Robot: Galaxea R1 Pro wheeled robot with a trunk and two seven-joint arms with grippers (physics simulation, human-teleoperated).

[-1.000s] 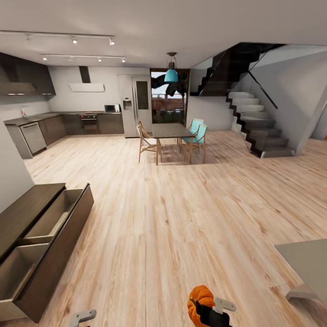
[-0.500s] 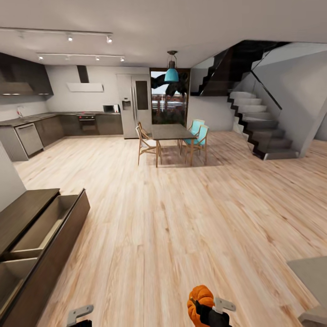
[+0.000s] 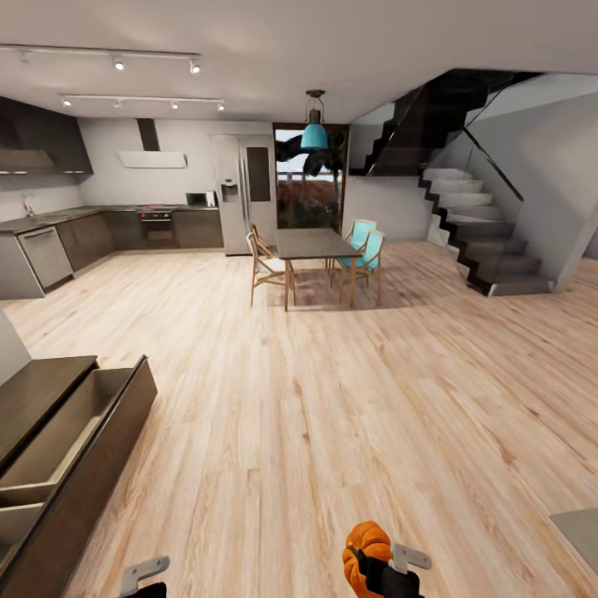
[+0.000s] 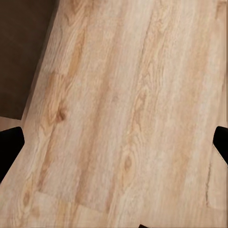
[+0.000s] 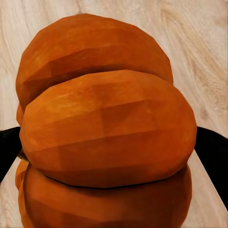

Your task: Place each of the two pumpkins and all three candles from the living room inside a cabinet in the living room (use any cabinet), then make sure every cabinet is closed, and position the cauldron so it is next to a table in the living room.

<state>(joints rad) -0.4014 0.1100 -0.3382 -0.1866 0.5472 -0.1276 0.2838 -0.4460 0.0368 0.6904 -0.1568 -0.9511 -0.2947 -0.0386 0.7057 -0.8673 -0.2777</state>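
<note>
1. Floor: pale wood planks, running from the kitchen to the stairs.
2. Cabinet: by the floor's left edge, two drawers pulled out, beige insides bare.
3. Dining table with chairs, far end of the floor.
4. Table: grey corner, floor's right edge.
5. Pumpkin: off the floor, clamped in the right gripper, fingers on both flanks.
6. Left gripper: fingers wide apart, holding nothing, above the planks beside the cabinet.
</note>
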